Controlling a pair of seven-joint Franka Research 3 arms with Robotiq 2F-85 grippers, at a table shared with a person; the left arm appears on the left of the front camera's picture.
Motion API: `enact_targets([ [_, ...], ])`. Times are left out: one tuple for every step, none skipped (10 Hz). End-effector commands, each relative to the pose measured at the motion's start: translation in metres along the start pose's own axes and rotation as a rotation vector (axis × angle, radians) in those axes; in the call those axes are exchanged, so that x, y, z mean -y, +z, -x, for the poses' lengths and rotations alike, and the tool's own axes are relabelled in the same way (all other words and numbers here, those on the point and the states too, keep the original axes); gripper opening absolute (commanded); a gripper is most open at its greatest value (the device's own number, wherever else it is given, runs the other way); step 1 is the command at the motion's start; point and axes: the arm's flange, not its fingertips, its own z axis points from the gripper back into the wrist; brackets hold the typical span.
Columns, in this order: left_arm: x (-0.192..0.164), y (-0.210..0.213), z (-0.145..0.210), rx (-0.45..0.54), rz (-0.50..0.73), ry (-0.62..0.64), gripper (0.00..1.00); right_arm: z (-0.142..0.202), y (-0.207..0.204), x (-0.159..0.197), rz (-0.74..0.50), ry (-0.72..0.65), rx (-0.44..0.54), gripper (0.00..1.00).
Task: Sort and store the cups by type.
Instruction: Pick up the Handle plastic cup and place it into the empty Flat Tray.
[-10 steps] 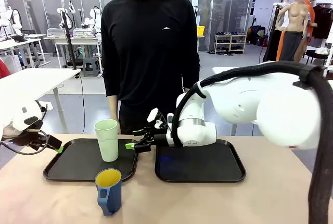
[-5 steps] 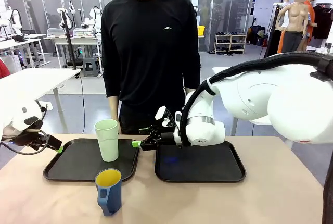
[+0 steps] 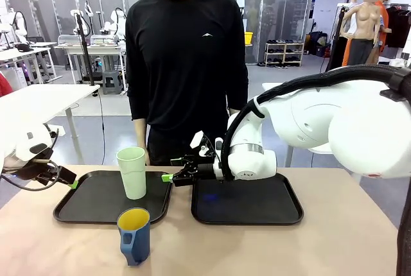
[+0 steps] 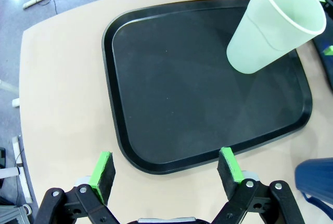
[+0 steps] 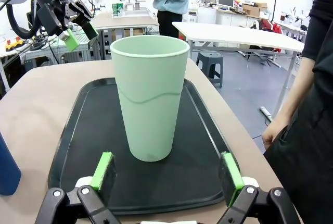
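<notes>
A tall pale mint-green tumbler stands upright on the left black tray, near its right end. It also rises in the right wrist view and leans into the left wrist view. The dark blue mug with a yellow inside sits on the bare table in front of that tray. My right gripper hovers open just right of the tumbler, the cup ahead of its pads, not between them. At the tray's left edge my left gripper hangs open over the rim.
A second black tray lies right of the first, under my right wrist. A person in black stands at the far side, one hand hanging close to the table edge. A sliver of the blue mug shows near my left gripper's view corner.
My right arm has pulled back a little to the right, taking its open gripper slightly away from the tumbler. The left arm, both cups and the person have stayed put.
</notes>
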Motion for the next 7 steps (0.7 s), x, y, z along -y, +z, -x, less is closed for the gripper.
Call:
enact_targets([
  [-0.0002, 0.0006, -0.0007, 0.002, 0.0, 0.0, 1.0, 0.0002, -0.0035, 0.0028, 0.001, -0.001, -0.004, 1.0],
  [-0.0002, 0.0006, -0.0007, 0.002, 0.0, 0.0, 1.0, 0.0002, -0.0035, 0.0028, 0.001, -0.001, -0.004, 1.0],
  [-0.0002, 0.0006, -0.0007, 0.002, 0.0, 0.0, 1.0, 0.0002, -0.0035, 0.0028, 0.001, -0.001, -0.004, 1.0],
  [-0.0002, 0.0006, -0.0007, 0.002, 0.0, 0.0, 1.0, 0.0002, -0.0035, 0.0028, 0.001, -0.001, -0.004, 1.0],
  [-0.0002, 0.0006, -0.0007, 0.002, 0.0, 0.0, 1.0, 0.0002, -0.0035, 0.0028, 0.001, -0.001, -0.004, 1.0],
  [-0.0002, 0.0006, -0.0007, 0.002, 0.0, 0.0, 1.0, 0.0002, -0.0035, 0.0028, 0.001, -0.001, -0.004, 1.0],
  [-0.0002, 0.0006, -0.0007, 0.002, 0.0, 0.0, 1.0, 0.0, 0.0002, 0.0002, 0.0, 0.0, 0.0, 1.0],
])
